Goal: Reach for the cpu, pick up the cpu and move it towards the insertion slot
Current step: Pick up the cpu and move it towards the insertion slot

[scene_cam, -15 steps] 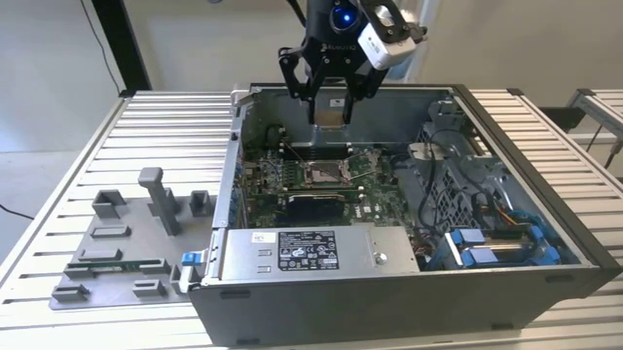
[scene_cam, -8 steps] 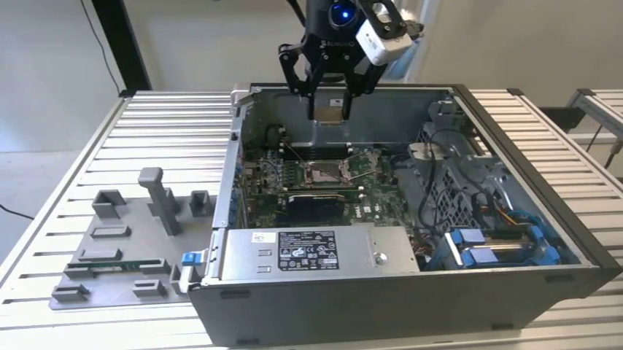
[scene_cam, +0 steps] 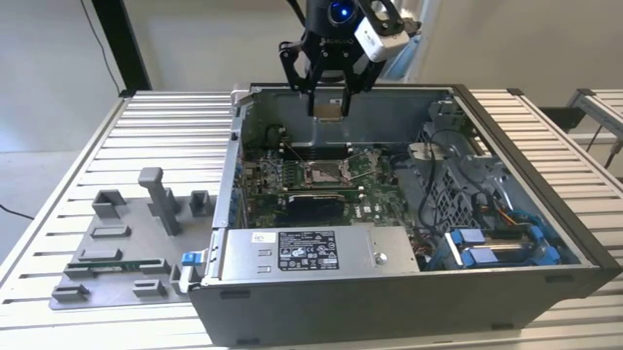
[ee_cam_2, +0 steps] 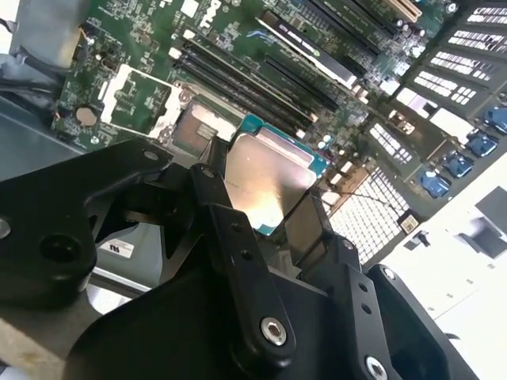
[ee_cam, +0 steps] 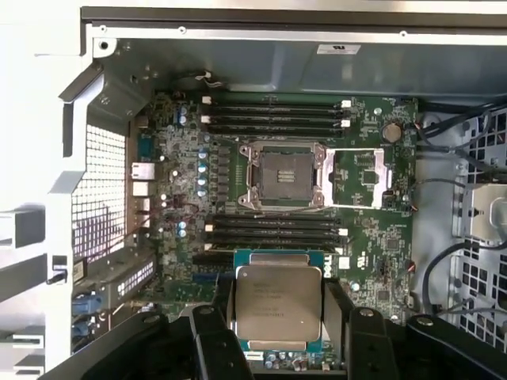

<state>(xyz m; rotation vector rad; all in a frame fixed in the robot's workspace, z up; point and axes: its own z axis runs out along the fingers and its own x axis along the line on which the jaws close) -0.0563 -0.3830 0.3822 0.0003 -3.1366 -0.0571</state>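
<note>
Over motherboard (ee_cam: pixel 190 214): cpu (ee_cam: pixel 279 309) (print illegible)

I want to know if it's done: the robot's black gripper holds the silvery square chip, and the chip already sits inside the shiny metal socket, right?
Not quite. The black gripper does hold the silvery square chip, but the chip hangs above the board; the first wrist view shows the shiny metal socket with nothing in it.

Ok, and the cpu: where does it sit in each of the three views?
Exterior view: the cpu hangs in the gripper above the open computer case, over its far wall.
First wrist view: cpu between the black fingers, short of the insertion slot.
Second wrist view: cpu between the fingers.
Shared landmark: the insertion slot.
</note>
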